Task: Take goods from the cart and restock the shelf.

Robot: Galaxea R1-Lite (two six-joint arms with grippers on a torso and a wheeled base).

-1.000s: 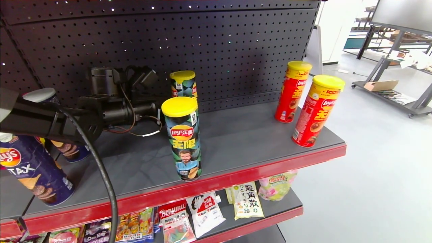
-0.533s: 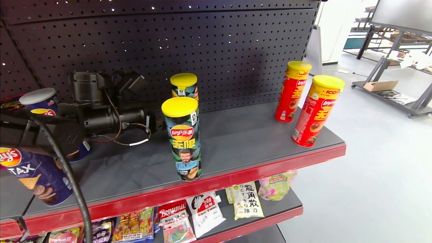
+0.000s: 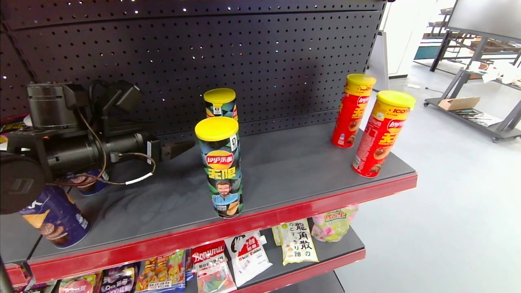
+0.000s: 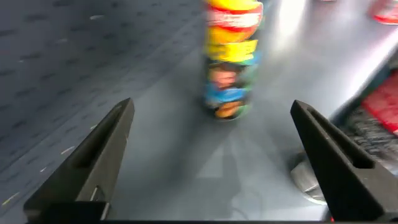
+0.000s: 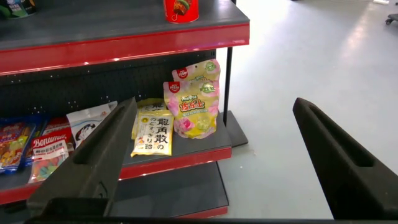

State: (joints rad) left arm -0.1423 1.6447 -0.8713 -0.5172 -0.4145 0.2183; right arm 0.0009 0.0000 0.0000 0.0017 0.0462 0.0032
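Two green chip cans with yellow lids stand mid-shelf, one at the front (image 3: 220, 167) and one behind it (image 3: 220, 103) near the pegboard. My left gripper (image 3: 181, 146) hovers over the grey shelf (image 3: 293, 171) to the left of them, apart from both. Its own view shows that gripper (image 4: 212, 107) open, with a green can (image 4: 229, 68) standing a little ahead of the spread fingers. My right gripper (image 5: 216, 102) is open and holds nothing, down in front of the lower shelf (image 5: 180, 165).
Two red cans (image 3: 352, 110) (image 3: 382, 134) stand at the shelf's right end. Blue cans (image 3: 55, 217) sit at the left under my left arm. Snack bags (image 3: 248, 254) fill the lower shelf. The pegboard (image 3: 285, 61) backs the shelf. Open floor lies to the right.
My left arm has drawn back to the left, away from the rear green can. That can stays upright on the shelf, and the gripper's fingers now stand free of it.
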